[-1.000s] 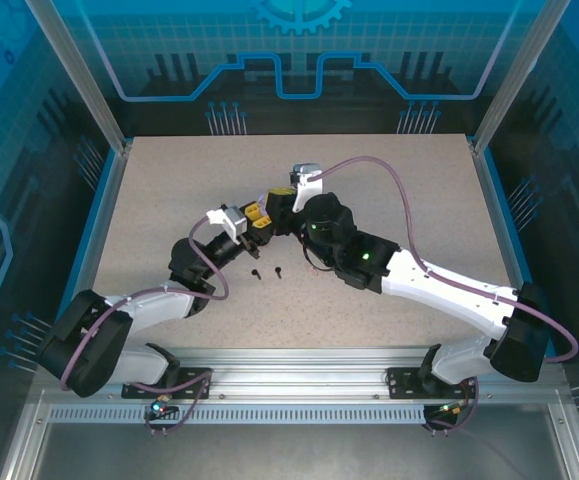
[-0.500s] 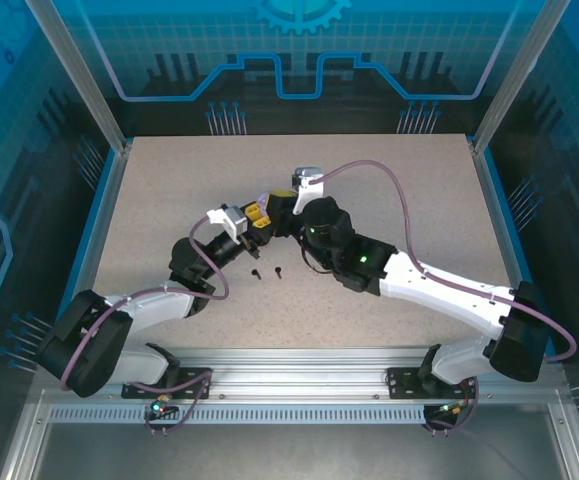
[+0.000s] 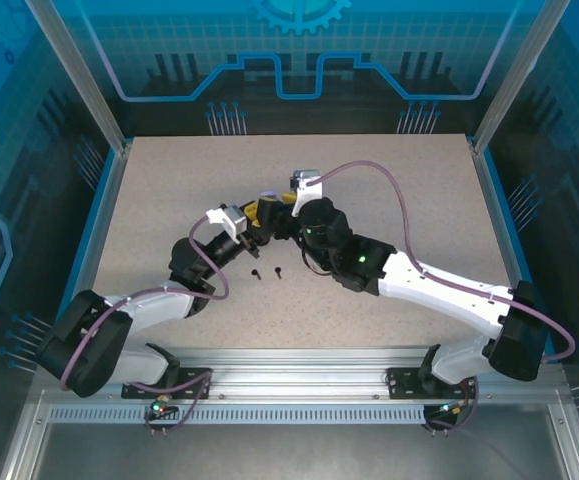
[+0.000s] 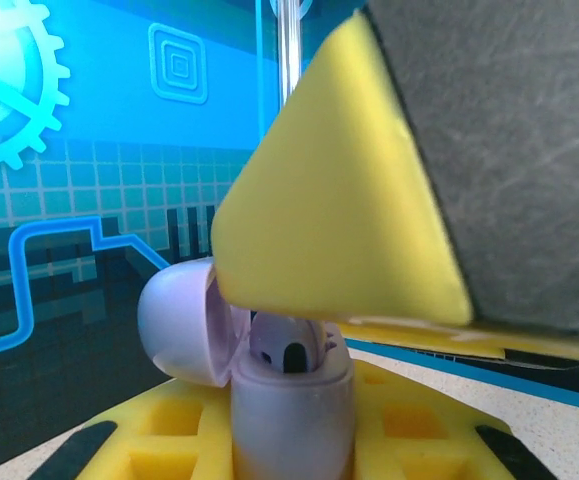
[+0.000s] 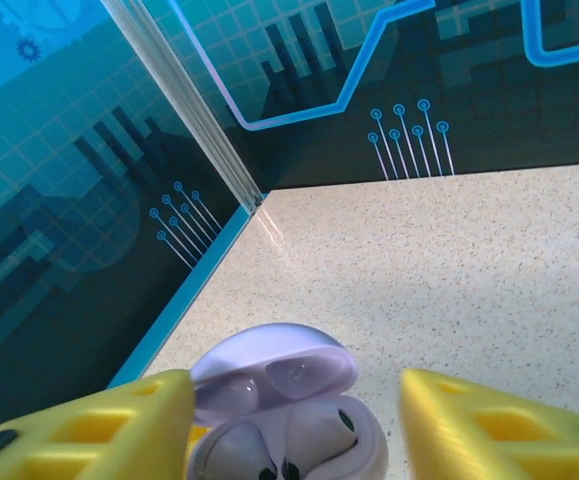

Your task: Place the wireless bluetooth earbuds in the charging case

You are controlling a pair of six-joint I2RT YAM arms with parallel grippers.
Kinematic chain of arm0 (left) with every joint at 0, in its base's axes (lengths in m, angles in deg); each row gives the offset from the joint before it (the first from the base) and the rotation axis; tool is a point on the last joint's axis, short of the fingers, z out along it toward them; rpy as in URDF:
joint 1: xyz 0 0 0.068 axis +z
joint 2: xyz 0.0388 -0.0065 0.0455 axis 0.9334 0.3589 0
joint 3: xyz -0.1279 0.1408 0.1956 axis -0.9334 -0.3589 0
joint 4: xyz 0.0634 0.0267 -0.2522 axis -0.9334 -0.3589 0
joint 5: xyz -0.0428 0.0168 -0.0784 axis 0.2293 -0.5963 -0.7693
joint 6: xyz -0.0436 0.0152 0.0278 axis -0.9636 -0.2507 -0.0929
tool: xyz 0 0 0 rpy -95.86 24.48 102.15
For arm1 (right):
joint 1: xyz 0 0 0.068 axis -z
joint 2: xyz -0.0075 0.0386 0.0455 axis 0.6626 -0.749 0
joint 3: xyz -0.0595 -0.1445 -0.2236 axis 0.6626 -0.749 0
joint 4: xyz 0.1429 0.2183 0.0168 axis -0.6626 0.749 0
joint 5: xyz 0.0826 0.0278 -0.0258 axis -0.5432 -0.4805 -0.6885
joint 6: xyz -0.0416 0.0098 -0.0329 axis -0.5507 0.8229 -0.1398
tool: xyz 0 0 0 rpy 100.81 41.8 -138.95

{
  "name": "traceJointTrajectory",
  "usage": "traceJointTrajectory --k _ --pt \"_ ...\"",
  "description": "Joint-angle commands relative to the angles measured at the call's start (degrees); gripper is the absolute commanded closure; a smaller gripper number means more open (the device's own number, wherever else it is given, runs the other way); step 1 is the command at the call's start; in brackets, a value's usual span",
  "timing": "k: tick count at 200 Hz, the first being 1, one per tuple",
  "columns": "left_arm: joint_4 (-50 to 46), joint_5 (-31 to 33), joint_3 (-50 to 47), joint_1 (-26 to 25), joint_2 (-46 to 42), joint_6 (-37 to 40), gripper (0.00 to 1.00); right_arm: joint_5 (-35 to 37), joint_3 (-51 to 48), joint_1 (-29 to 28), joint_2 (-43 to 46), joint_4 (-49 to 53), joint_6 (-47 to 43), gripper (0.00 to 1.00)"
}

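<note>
Lilac charging case [image 5: 314, 445], lid [image 5: 269, 368] open

Two robot arms: left arm [image 3: 159, 300], right arm [image 3: 439, 285]. Two hands, one per arm: left hand [image 3: 257, 215], right hand [image 5: 294, 415]. One lilac case [image 4: 291, 425]. Two black earbuds [image 3: 278, 270] on one counter [image 3: 389, 180]. Purple earbuds [image 4: 287, 350] inside the case, number unclear.

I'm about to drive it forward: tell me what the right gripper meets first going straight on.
Most likely the purple charging case, lid open, sitting just ahead between the spread fingers of the right gripper; exact depth is unclear.
</note>
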Motion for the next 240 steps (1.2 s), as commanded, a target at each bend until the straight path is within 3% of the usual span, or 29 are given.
traceJointTrajectory --k 1,53,128,155,208,240 --pt "3.51 0.03 1.26 -0.33 -0.03 1.37 1.0 -0.75 2.47 1.02 4.83 1.5 -0.84 0.37" --pt "3.52 -0.64 1.26 -0.29 0.66 1.56 1.0 -7.4 7.35 7.17 6.68 10.94 0.18 0.33" --pt "2.88 -6.08 2.4 -0.33 2.6 1.15 1.0 -20.86 26.71 13.85 -7.34 30.39 -1.66 0.36" --pt "2.42 -7.48 2.76 -0.27 2.96 0.93 1.0 -23.54 31.24 15.05 -11.45 35.37 -2.43 0.43" --pt "2.06 -8.81 3.59 -0.33 3.91 0.62 1.0 -28.44 33.22 16.07 -14.87 38.72 -2.96 0.75" --pt "2.06 -9.47 4.21 -0.33 4.8 0.34 1.0 -30.12 32.89 15.85 -15.66 39.49 -3.11 0.82"
